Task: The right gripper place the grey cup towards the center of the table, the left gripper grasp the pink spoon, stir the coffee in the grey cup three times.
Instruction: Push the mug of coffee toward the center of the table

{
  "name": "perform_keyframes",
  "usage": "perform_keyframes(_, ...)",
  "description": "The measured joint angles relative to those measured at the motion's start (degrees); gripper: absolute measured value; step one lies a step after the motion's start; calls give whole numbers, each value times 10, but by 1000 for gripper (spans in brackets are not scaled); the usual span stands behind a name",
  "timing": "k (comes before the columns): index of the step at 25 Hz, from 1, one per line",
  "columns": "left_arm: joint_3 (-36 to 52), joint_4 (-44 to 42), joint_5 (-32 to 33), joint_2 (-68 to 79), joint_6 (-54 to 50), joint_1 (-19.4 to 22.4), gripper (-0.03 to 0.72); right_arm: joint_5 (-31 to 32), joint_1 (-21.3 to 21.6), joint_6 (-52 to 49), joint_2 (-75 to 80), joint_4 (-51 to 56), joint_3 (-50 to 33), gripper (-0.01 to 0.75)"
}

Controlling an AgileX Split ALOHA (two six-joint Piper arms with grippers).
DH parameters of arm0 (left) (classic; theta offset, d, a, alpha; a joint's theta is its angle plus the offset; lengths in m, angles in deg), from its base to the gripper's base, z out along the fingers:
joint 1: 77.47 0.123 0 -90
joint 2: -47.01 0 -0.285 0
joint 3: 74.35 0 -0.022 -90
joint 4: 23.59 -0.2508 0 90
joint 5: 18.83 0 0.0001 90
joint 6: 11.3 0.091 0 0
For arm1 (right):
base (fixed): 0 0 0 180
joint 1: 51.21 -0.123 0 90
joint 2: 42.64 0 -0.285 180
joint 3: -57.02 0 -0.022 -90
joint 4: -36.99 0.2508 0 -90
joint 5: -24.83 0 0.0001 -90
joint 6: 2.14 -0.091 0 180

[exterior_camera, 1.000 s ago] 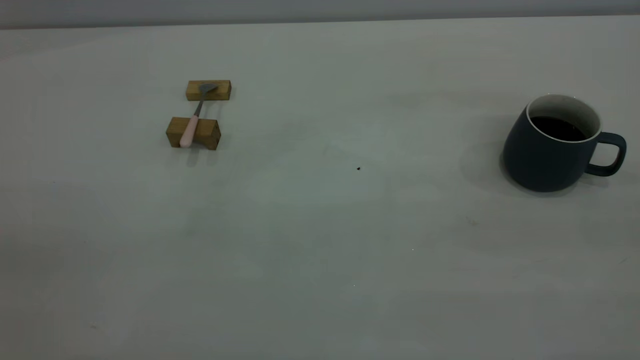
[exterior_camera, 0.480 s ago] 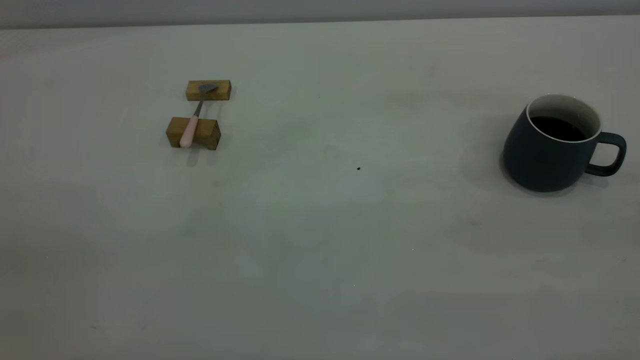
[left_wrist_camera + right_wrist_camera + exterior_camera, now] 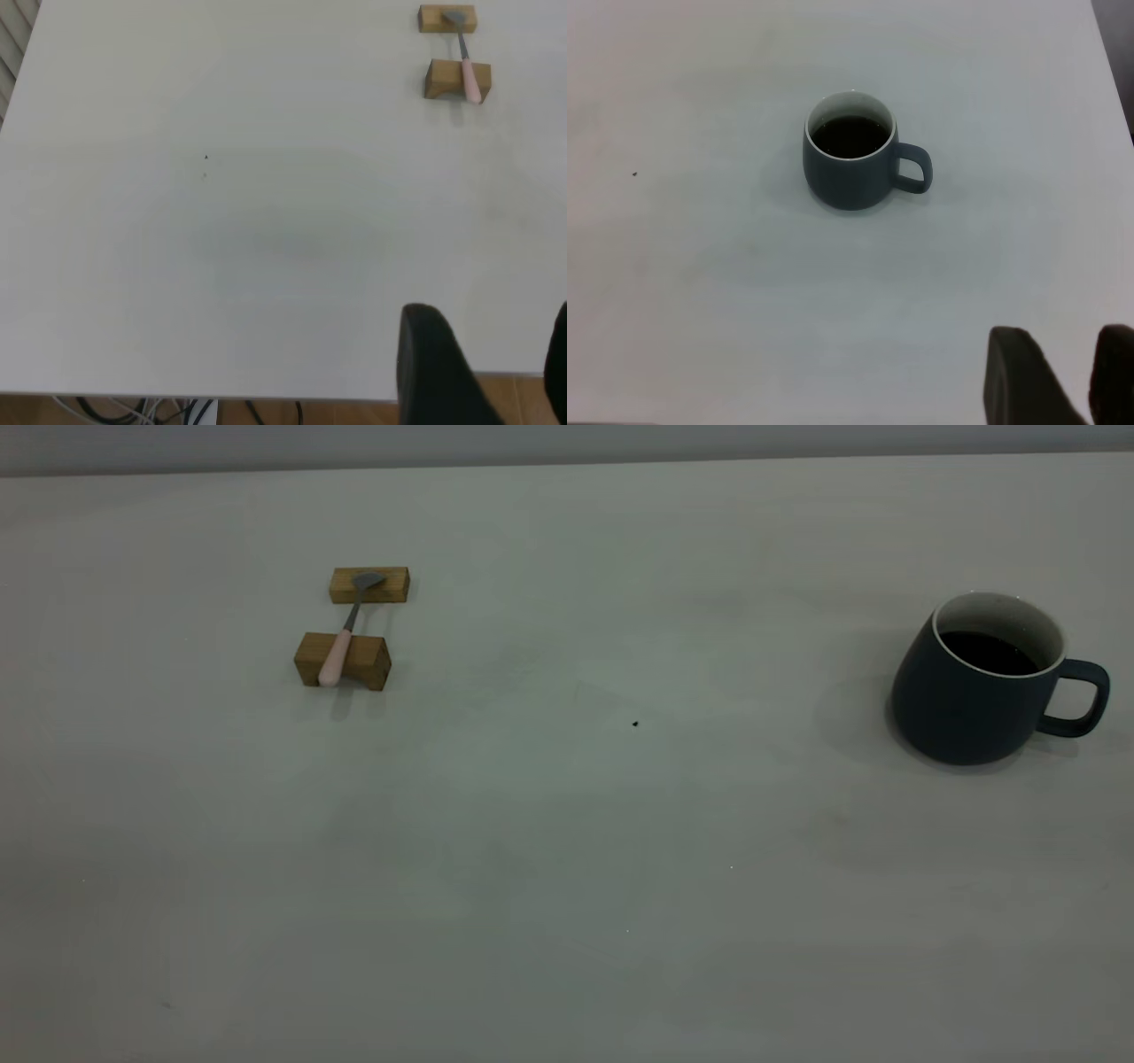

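- Nothing is started: the cup [image 3: 974, 691] of coffee [image 3: 988, 653] stands far right on the table [image 3: 567, 850], untouched.
- The spoon [image 3: 339, 646] lies across two wooden blocks [image 3: 344, 661], far left.
- The right gripper [image 3: 1063, 381], jaws spread and empty, must reach the cup's handle first.
- The left gripper [image 3: 487, 372] waits, jaws apart.

The grey cup [image 3: 966, 691] stands upright at the right side of the frame, its loop handle pointing to the right edge. Dark coffee [image 3: 988, 653] fills it partly, under the white inside wall. The pink spoon [image 3: 341, 642] lies at upper left across two wooden blocks [image 3: 344, 660], with its grey bowl on the farther block.
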Motion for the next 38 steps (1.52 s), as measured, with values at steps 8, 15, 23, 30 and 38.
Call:
perform_keyframes(8, 0, 0, 0, 0, 0, 0, 382, -3, 0, 0, 0, 16, 1, 238)
perform_keyframes(15, 0, 0, 0, 0, 0, 0, 382, -22, 0, 86, 151, 98, 71, 292)
perform_keyframes(23, 0, 0, 0, 0, 0, 0, 382, -208, 0, 155, 397, 94, 92, 524)
perform_keyframes(30, 0, 0, 0, 0, 0, 0, 382, -241, 0, 213, 649, 87, 138, 723)
perform_keyframes(38, 0, 0, 1, 0, 0, 0, 382, -250, 0, 358, 897, 90, 250, 729)
